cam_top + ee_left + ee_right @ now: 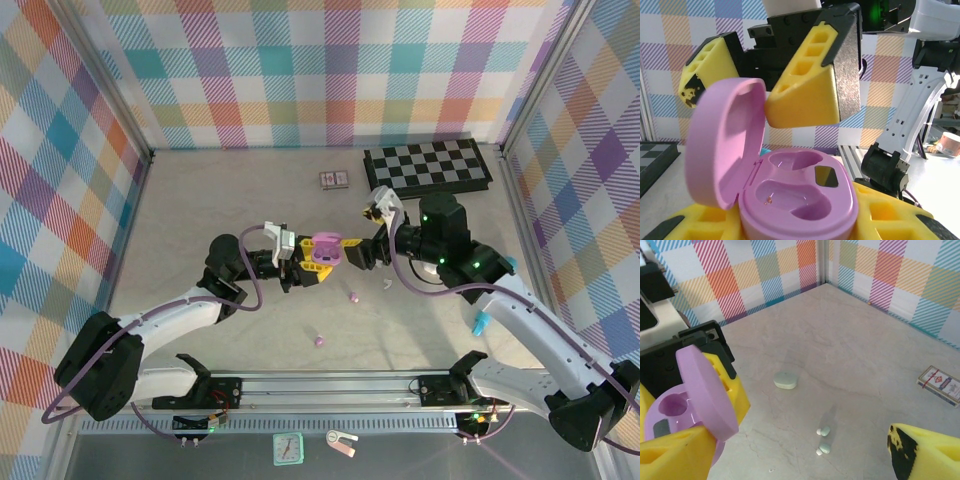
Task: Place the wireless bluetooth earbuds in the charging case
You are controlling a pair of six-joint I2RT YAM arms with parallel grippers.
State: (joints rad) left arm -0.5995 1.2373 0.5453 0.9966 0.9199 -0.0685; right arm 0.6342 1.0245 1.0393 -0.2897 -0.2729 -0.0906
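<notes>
The left gripper (316,260) is clamped on the purple case (795,200) and holds it up over the middle of the table (200,220). The lid (722,145) stands open and both sockets are bare. The right gripper (356,252) is spread wide and carries nothing. One of its yellow fingers (807,85) is close by the lid.

No bud is in yet. Two purple buds (352,296) lie on the table, one just near of the case and one nearer the arm bases. The step looks like fetching one. To do it well, back the right gripper off without knocking the lid. Then drop straight onto the closer bud and pinch gently, since such a small glossy thing will likely slip. The left gripper should hold the case level.

Two pale buds (824,431) and a shut pale case (785,381) also lie on the table. They probably belong together, so leave them. A card deck (334,179) and chessboard (427,165) sit far off, and a teal stick (481,323) lies at the right. None blocks the way.
</notes>
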